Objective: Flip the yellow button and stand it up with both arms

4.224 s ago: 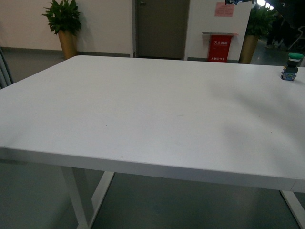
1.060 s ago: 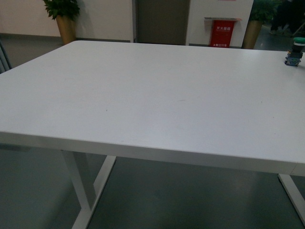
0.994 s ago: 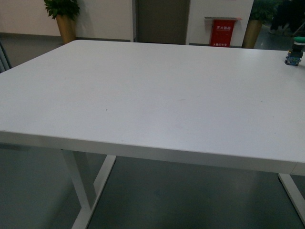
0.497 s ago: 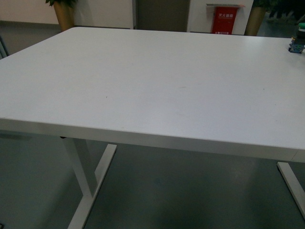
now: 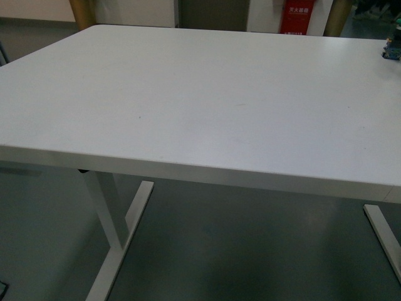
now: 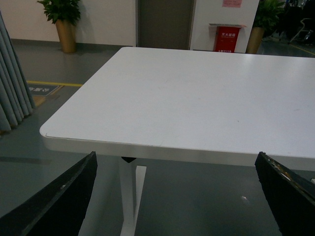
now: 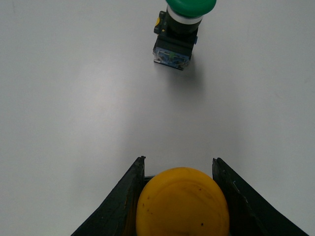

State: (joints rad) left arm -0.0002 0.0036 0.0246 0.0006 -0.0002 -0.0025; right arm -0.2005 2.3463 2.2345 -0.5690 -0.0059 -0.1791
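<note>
In the right wrist view my right gripper (image 7: 178, 167) is shut on the yellow button (image 7: 182, 204). Its round yellow-orange cap fills the space between the two black fingers, above the white table (image 7: 74, 98); its body is hidden. In the left wrist view my left gripper (image 6: 177, 169) is open and empty, its two black fingers (image 6: 54, 201) wide apart, off the table's near edge (image 6: 172, 150) over the floor. Neither arm nor the yellow button shows in the front view.
A similar switch with a green cap (image 7: 179, 32) stands upright on the table beyond the yellow button; it also shows at the far right edge of the front view (image 5: 393, 47). A red sign (image 6: 227, 38), a door and potted plants (image 6: 64, 24) stand behind the table.
The front view has tilted downward: the table and the green-capped switch have shifted up in the picture and more floor shows below the table edge.
</note>
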